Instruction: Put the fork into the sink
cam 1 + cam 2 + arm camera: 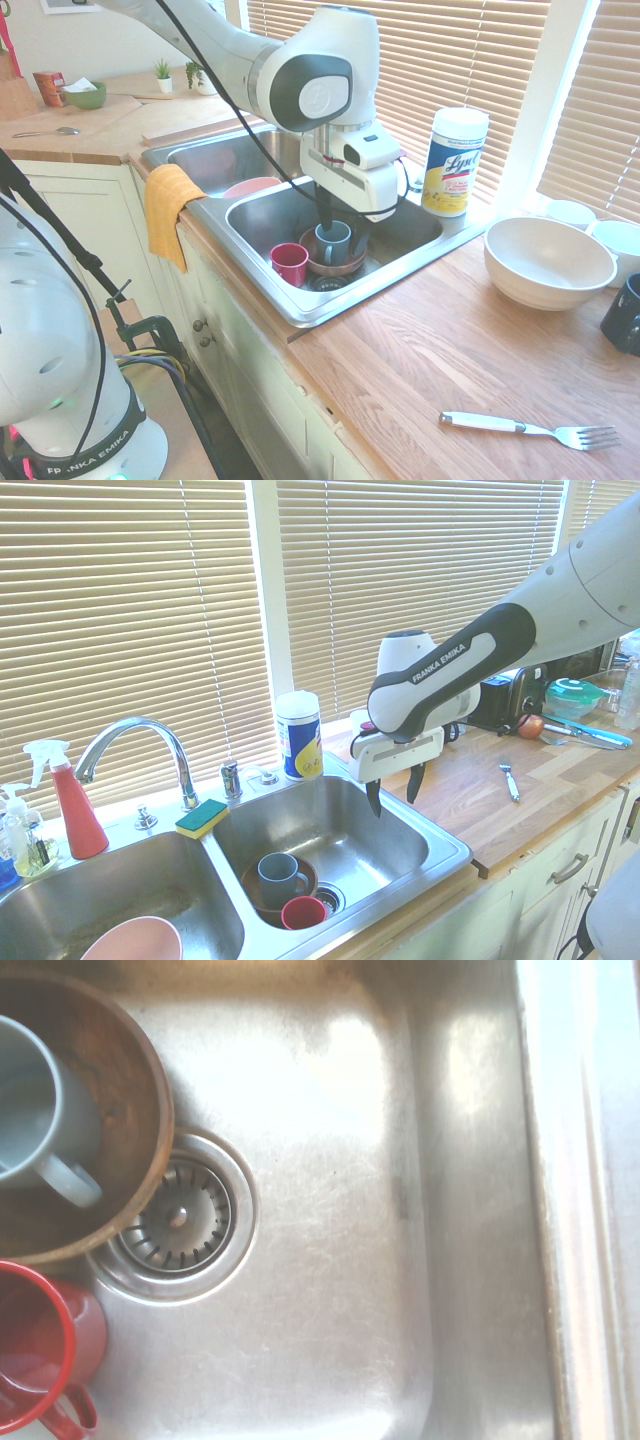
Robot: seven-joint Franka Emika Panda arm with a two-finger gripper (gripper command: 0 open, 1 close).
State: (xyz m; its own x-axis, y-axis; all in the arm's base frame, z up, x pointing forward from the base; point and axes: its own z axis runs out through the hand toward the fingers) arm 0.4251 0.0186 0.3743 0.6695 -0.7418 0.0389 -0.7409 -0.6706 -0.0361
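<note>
The fork (pixel 530 428), with silver tines and a white handle, lies flat on the wooden counter to the right of the sink (pixel 300 305); it shows small in the second exterior view as the fork (pixel 510 778). My gripper (pixel 393 792) hangs open and empty over the right basin of the sink (pixel 440 865), its dark fingers pointing down, well apart from the fork. The gripper (pixel 343 228) sits high above that basin, off to the side of the dishes. The wrist view looks down on the bare sink (pixel 330 1260) floor and its drain.
In the right basin stand a grey-blue mug (pixel 277 876) inside a brown bowl (pixel 335 264) and a red cup (pixel 290 262). A wipes canister (pixel 455 160) stands behind the sink, a white bowl (pixel 547 260) on the counter, a yellow cloth (pixel 170 205) over the rim, the faucet (pixel 135 735) at the back.
</note>
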